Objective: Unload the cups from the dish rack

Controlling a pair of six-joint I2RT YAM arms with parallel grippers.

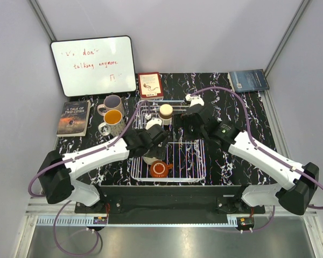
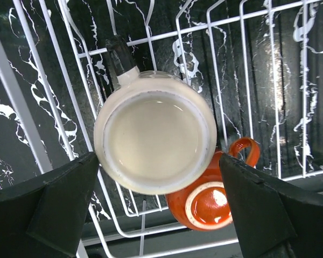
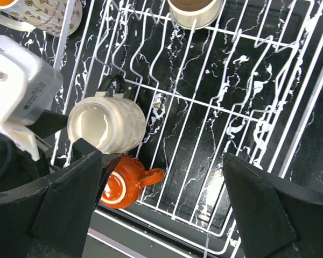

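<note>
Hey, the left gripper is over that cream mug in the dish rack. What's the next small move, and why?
Probably lower the left gripper a little and close it on the cream mug. Its fingers stand open on either side of the mug, with nothing held yet. The orange mug sits close beside it, so a gentle descent seems wise.

Black, white, cream and orange

My tabletop [image 1: 242,110] is black with white squiggly lines. The dish rack [image 1: 189,161] is white wire. The cream cup [image 2: 153,137] is plain, the orange-red cup [image 2: 204,207] is shiny, the brown-rimmed cup [image 1: 166,111] is cream. My fingers [image 2: 43,212] are black.
</note>
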